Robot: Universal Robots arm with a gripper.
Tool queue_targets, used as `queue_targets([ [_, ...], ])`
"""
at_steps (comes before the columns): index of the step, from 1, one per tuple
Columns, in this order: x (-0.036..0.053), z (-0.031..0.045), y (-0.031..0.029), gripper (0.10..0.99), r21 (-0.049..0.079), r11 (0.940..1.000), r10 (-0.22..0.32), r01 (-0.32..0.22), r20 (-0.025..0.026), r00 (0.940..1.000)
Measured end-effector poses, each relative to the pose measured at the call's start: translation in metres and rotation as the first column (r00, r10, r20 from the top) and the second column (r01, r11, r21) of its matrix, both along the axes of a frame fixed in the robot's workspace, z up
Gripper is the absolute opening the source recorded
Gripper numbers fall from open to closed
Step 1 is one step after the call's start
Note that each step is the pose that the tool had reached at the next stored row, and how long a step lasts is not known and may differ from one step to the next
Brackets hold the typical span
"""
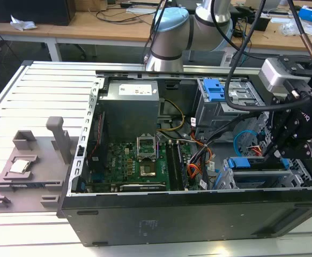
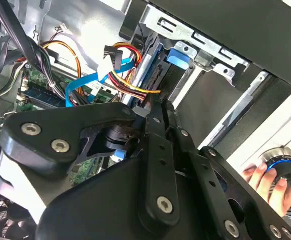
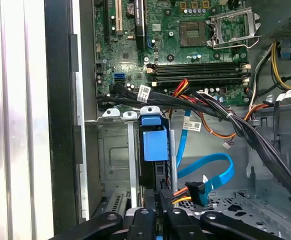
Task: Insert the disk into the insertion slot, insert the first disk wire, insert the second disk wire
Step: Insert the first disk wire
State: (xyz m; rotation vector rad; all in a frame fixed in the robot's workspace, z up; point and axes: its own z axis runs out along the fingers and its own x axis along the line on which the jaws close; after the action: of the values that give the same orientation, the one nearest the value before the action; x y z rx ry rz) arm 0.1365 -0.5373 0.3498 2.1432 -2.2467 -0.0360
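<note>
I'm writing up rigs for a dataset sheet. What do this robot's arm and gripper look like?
The arm has silver-grey tubular joints with pale blue caps. Black cables loop from it towards a silver-grey box at the wrist. The gripper is matte black, built of linked bars studded with silver screw heads. In the exterior view it carries white lettering on its side.

Slatted metal table point(image 1: 16, 96), open computer case point(image 1: 188, 217) lying on it, grey fixture point(image 1: 38, 160) beside
</note>
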Motion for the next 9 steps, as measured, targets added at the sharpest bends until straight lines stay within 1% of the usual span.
queue_targets([
  [2,0.0003,-0.0003,0.0013,0.157,0.003,1.0000,0.001,-0.001,-0.0003,1.0000],
  [6,0.0047,-0.0003,0.0083,0.157,0.006,1.0000,0.003,-0.003,-0.0013,1.0000],
  [7,0.0055,-0.0004,0.0093,0.157,0.006,1.0000,0.003,-0.003,-0.0015,1.0000],
  [8,0.0082,-0.0004,0.0104,0.157,0.006,1.0000,0.004,-0.004,-0.0024,1.0000],
  [9,0.0093,-0.0006,0.0105,0.157,0.006,1.0000,0.004,-0.004,-0.0032,1.0000],
])
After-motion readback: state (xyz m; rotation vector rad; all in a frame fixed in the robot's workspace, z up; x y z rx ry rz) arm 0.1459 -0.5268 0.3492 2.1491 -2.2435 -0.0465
